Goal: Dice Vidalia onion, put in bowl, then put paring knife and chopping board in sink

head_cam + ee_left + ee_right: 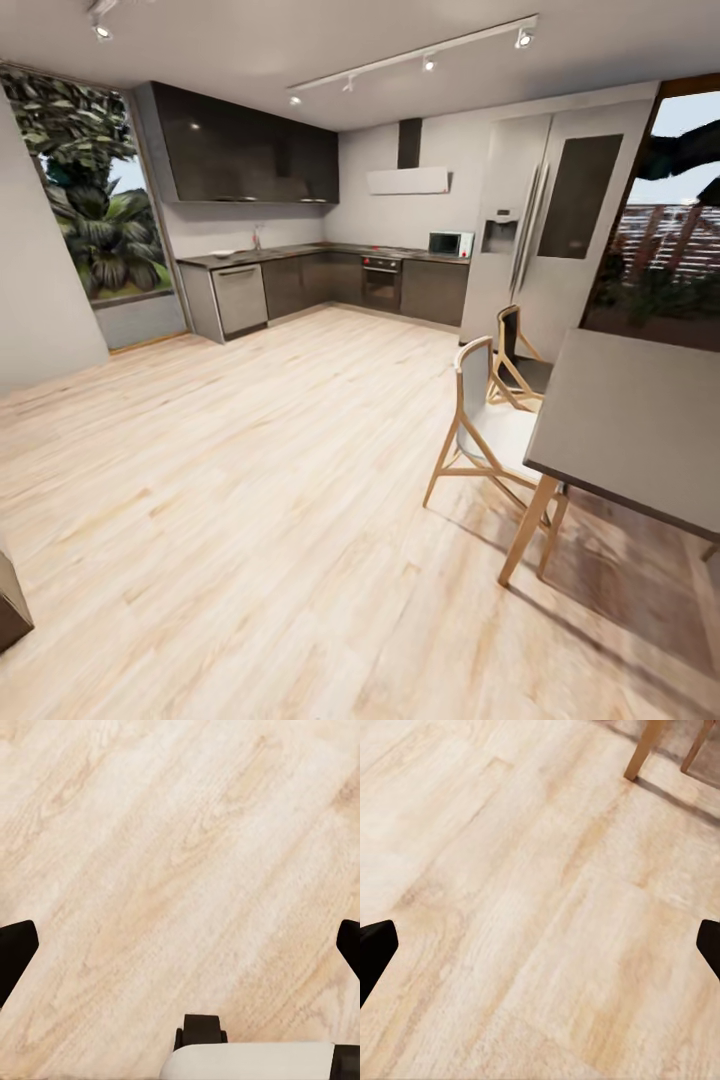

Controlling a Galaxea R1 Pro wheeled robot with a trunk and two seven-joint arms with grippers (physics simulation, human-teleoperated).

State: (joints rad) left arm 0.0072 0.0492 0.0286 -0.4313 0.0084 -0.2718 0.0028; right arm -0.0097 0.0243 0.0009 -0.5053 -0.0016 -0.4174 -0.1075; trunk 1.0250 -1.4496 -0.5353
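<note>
Pale wood floor [250, 520] lies between us and the far surface [300, 252]; sink [250, 250] there, onion too small to see. Both end effectors, left [180, 945] and right [540, 945], wide, empty. Onion likely light, smooth: grip across its middle.

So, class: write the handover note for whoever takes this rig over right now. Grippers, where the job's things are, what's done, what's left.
Left gripper: open, empty, over the pale wood floor.
Right gripper: open, empty, over the same floor, near a light wooden chair leg.
The long dark grey countertop with its curved chrome faucet lies far across the room; onion, knife, board and bowl are too small to tell.
Done: nothing visible.
Left: probably drive to the counter, then every step.
</note>
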